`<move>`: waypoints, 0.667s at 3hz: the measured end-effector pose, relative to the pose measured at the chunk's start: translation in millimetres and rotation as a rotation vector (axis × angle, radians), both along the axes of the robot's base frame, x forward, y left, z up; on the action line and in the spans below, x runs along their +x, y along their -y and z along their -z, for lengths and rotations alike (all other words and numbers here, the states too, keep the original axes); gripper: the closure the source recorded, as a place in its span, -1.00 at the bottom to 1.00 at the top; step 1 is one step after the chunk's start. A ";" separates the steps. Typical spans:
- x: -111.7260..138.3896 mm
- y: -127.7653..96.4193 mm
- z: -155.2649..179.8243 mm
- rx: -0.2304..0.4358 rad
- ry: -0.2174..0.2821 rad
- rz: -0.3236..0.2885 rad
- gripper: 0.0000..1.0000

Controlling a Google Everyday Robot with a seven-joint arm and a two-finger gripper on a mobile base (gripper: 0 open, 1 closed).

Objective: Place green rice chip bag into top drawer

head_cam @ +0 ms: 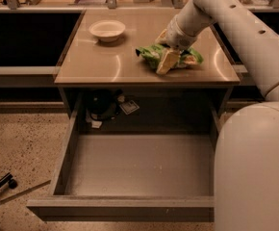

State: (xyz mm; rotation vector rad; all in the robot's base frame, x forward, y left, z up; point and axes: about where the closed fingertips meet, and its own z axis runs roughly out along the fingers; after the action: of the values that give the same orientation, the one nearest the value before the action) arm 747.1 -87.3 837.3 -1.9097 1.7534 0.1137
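Note:
The green rice chip bag (150, 55) lies crumpled on the brown table top, near its front right. My gripper (166, 61) comes down from the white arm at the upper right and sits on the middle of the bag, covering part of it. The top drawer (139, 165) stands pulled wide open below the table's front edge. Its flat grey bottom is bare and its front panel (120, 209) is nearest the camera.
A white round bowl (107, 30) sits at the table's back left. Dark objects and a small card (129, 107) lie in the recess behind the drawer. The robot's white body (255, 167) fills the lower right. A dark rod (0, 186) lies on the speckled floor at the left.

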 end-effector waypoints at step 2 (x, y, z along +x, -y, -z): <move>-22.9 3.6 -4.9 0.020 -0.005 -0.002 0.76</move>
State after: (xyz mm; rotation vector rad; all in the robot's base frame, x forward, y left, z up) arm 724.2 -91.0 842.2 -1.8983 1.7473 0.1370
